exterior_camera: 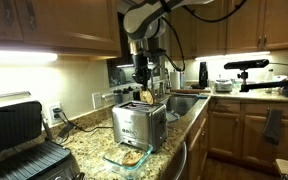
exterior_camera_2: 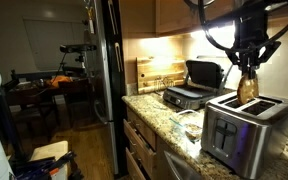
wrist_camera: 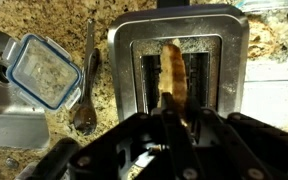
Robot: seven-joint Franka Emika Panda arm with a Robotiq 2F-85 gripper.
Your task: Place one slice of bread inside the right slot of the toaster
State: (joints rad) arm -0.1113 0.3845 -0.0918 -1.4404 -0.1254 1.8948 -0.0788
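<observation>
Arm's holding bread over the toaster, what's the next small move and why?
Probably ease straight down a little: the gripper holds the slice of bread upright, its lower edge about at the top of the toaster, so most of it stands above the slot.

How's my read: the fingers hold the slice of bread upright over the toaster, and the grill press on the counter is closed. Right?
Not quite: the grill press is open, lid raised, as an exterior view shows. The fingers do hold the slice of bread upright over the toaster.
</observation>
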